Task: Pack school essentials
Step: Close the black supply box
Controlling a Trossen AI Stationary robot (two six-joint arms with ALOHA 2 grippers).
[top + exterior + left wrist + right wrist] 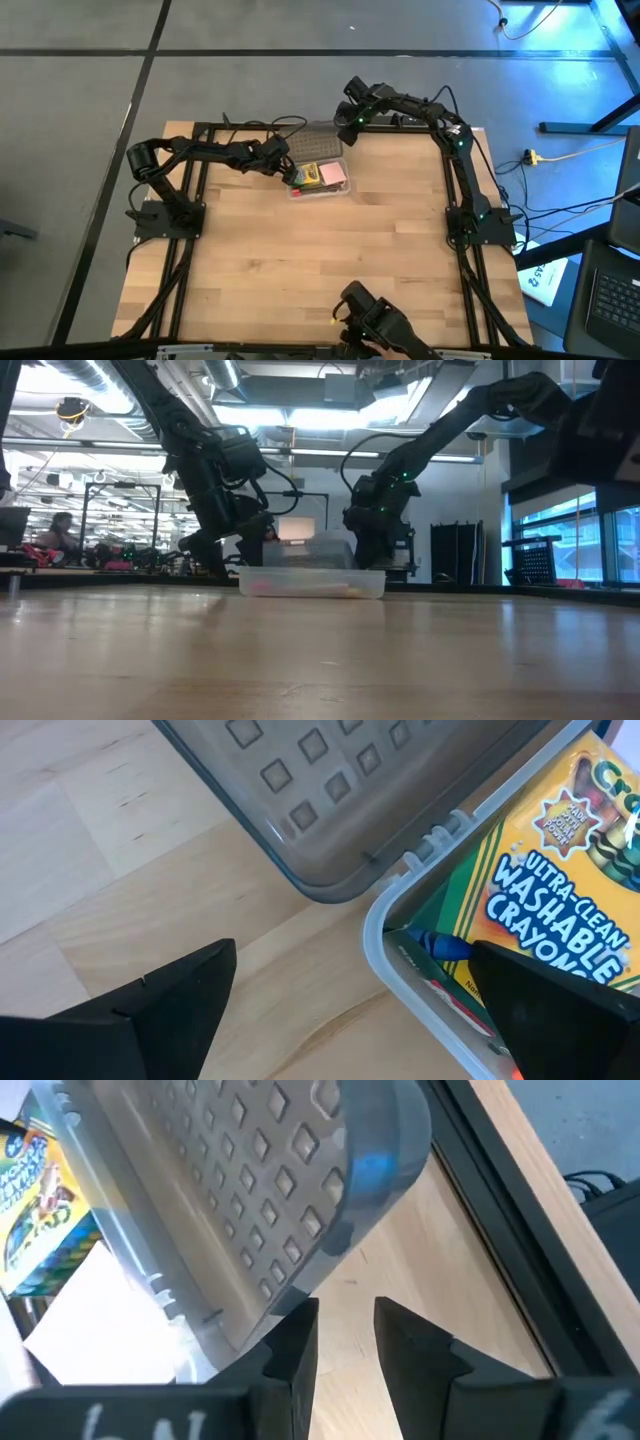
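A clear plastic case (322, 180) sits on the table toward its far edge. Its dotted grey lid (315, 140) is swung open behind it, hinged at the case's far wall. The green-and-yellow crayon box (540, 910) and the pink pad (335, 174) lie inside, with a blue stick (440, 942) and something red (450, 995) along the wall. My left gripper (340, 1010) is wide open at the case's left end, one finger over the table and one over the case's inside. My right gripper (345, 1342), open by a narrow gap, is at the lid's right side edge. Scissors and pencil are not visible. My left gripper has one finger (540, 1010) over the case's inside, near its corner (385, 935); I cannot tell whether it touches the wall or the contents. My right gripper has one finger (295, 1345) by the lid's right side edge; I cannot tell whether it touches.
Black frame rails (200, 200) run along the table's left, right and far sides, with cables (250, 125) at the far edge. A dark mount (375, 320) stands at the near edge. Bare wood (320, 260) stretches between the case and the near edge.
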